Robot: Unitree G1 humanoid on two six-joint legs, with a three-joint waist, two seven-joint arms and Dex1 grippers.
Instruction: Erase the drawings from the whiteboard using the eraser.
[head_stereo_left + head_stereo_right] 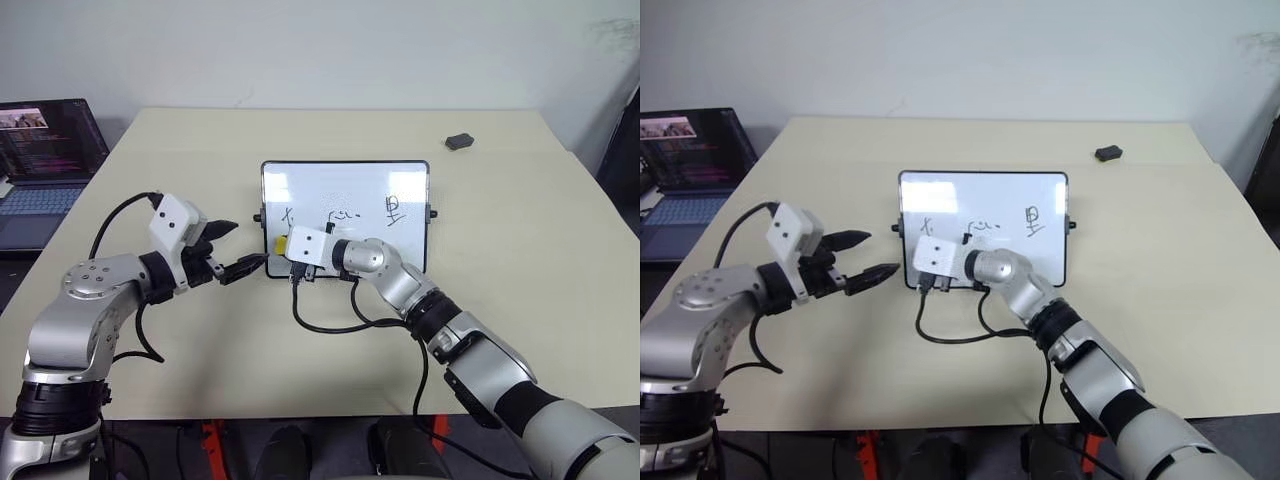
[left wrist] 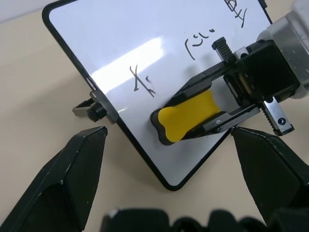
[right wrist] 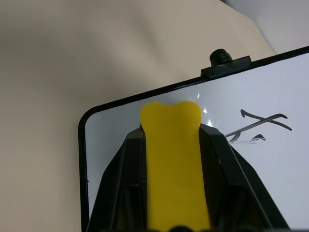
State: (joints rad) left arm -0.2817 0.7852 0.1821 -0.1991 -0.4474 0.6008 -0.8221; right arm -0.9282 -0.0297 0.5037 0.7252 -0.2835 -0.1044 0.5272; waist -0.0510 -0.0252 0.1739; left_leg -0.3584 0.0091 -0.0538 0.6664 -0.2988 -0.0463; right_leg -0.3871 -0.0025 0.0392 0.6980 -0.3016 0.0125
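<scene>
The whiteboard (image 1: 345, 190) stands tilted in the middle of the table. Three black drawings run across it: one on the left (image 1: 291, 216), one in the middle (image 1: 344, 214) and one on the right (image 1: 395, 208). My right gripper (image 1: 283, 246) is shut on the yellow eraser (image 2: 189, 114), holding it against the board's lower left corner, just below the left drawing. My left gripper (image 1: 248, 246) is open beside that same corner, and its fingers point at the board's left edge without clearly touching it.
A small dark grey lump (image 1: 460, 141) lies at the table's far right. An open laptop (image 1: 45, 150) sits off the table's left side. Black cables (image 1: 330, 325) from my right wrist loop onto the tan table (image 1: 200, 160) in front of the board.
</scene>
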